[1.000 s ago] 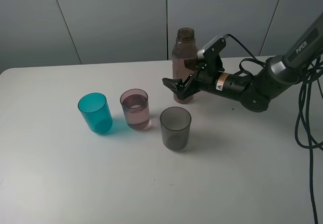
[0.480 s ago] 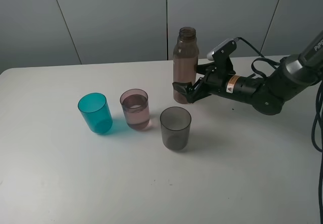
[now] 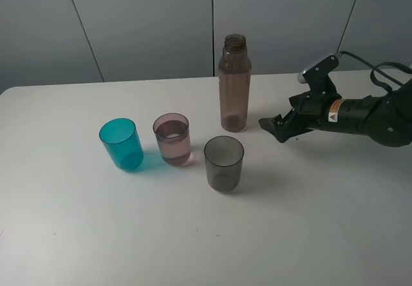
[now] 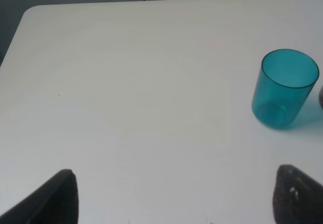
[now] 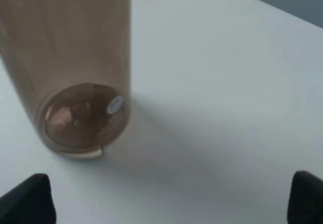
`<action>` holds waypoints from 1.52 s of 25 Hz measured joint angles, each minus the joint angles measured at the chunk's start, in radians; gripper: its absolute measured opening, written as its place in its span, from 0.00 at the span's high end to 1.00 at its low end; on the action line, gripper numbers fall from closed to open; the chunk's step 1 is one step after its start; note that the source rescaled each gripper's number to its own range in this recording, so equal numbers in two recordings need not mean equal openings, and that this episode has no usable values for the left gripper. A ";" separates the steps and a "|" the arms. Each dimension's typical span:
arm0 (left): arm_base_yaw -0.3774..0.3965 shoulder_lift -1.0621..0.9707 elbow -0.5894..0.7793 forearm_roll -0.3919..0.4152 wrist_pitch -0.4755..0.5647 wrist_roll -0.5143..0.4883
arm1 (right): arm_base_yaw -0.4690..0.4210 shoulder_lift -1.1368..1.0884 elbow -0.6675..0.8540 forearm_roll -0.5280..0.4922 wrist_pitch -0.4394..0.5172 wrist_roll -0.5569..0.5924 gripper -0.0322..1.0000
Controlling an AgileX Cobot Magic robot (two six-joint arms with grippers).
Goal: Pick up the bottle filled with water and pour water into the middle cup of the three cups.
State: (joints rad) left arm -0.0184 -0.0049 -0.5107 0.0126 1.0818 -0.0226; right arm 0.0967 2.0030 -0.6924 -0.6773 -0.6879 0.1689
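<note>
The bottle [image 3: 233, 85] stands free beside the right gripper [image 3: 275, 127], jaws spread; left gripper [image 4: 171, 196] spread, fingertips cut off

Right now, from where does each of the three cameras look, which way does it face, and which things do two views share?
Exterior high: mounted above, facing down at the table with the three cups, the bottle and the right gripper, jaws open.
Left wrist: on the left arm, facing the teal cup; two dark fingertips show.
Right wrist: on the right arm, facing the bottle's base; dark fingertips show at the corners.
Shared: the teal cup (exterior, left wrist); the bottle (exterior, right wrist).
</note>
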 joint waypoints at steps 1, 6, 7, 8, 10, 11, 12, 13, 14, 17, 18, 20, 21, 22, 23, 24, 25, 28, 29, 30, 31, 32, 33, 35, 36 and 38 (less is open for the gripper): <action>0.000 0.000 0.000 0.000 0.000 0.000 | -0.004 -0.032 0.001 0.004 0.046 0.014 0.00; 0.000 0.000 0.000 0.000 0.000 0.000 | 0.003 -0.255 0.002 0.098 0.235 0.148 0.00; 0.000 0.000 0.000 0.000 0.000 0.000 | 0.014 -0.319 0.002 0.130 0.286 0.159 0.00; 0.000 0.000 0.000 0.000 0.000 0.000 | 0.025 -0.388 0.002 0.170 0.342 0.164 0.00; 0.000 0.000 0.000 0.000 0.000 0.000 | 0.056 -0.520 -0.003 0.270 0.470 0.142 0.00; 0.000 0.000 0.000 0.000 0.000 0.000 | 0.070 -0.594 -0.014 0.333 0.560 0.118 0.00; 0.000 0.000 0.000 0.000 0.000 0.000 | 0.081 -0.666 -0.028 0.399 0.656 0.082 0.00; 0.000 0.000 0.000 0.000 0.000 0.000 | 0.094 -0.725 -0.040 0.457 0.736 0.032 0.00; 0.000 0.000 0.000 0.000 0.000 0.000 | 0.105 -0.793 -0.055 0.526 0.831 -0.024 0.00; 0.000 0.000 0.000 0.000 0.000 0.000 | 0.125 -0.968 -0.090 0.694 1.099 -0.188 0.00; 0.000 0.000 0.000 0.000 0.000 0.000 | 0.127 -1.026 -0.094 0.732 1.190 -0.227 0.00; 0.000 0.000 0.000 0.000 0.000 0.000 | 0.132 -1.138 -0.094 0.773 1.343 -0.286 0.00; 0.000 0.000 0.000 0.000 0.000 0.000 | 0.132 -1.181 -0.094 0.783 1.418 -0.299 0.00; 0.000 0.000 0.000 0.000 0.000 0.000 | 0.132 -1.232 -0.094 0.791 1.488 -0.307 0.00; 0.000 0.000 0.000 0.000 0.000 0.000 | 0.132 -1.281 -0.094 0.792 1.550 -0.311 0.00; 0.000 0.000 0.000 0.000 0.000 0.003 | 0.132 -1.321 -0.094 0.793 1.597 -0.313 0.00; 0.000 0.000 0.000 0.000 0.000 0.004 | 0.132 -1.366 -0.094 0.795 1.648 -0.314 0.00; 0.000 0.000 0.000 0.000 0.000 0.004 | 0.132 -1.482 -0.078 0.795 1.756 -0.314 0.00; 0.000 0.000 0.000 0.000 0.000 0.004 | 0.132 -1.523 -0.062 0.795 1.776 -0.314 0.00; 0.000 0.000 0.000 0.000 0.000 0.007 | 0.132 -1.563 -0.040 0.795 1.790 -0.314 0.00; 0.000 0.000 0.000 0.000 0.000 0.007 | 0.132 -1.598 -0.019 0.795 1.795 -0.314 0.00; 0.000 0.000 0.000 0.000 0.000 0.007 | 0.132 -1.637 0.007 0.795 1.797 -0.316 0.00; 0.000 0.000 0.000 0.000 0.000 0.007 | 0.132 -1.675 0.031 0.795 1.797 -0.316 0.00; 0.000 0.000 0.000 0.000 0.000 0.007 | 0.132 -1.740 0.070 0.795 1.795 -0.316 0.00; 0.000 0.000 0.000 0.000 0.000 0.007 | 0.132 -1.774 0.088 0.795 1.793 -0.316 0.00; 0.000 0.000 0.000 0.000 0.000 0.007 | 0.132 -1.832 0.115 0.795 1.791 -0.316 0.00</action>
State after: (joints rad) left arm -0.0184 -0.0049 -0.5107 0.0126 1.0818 -0.0159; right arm 0.2283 0.1711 -0.5772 0.1175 1.1033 -0.1466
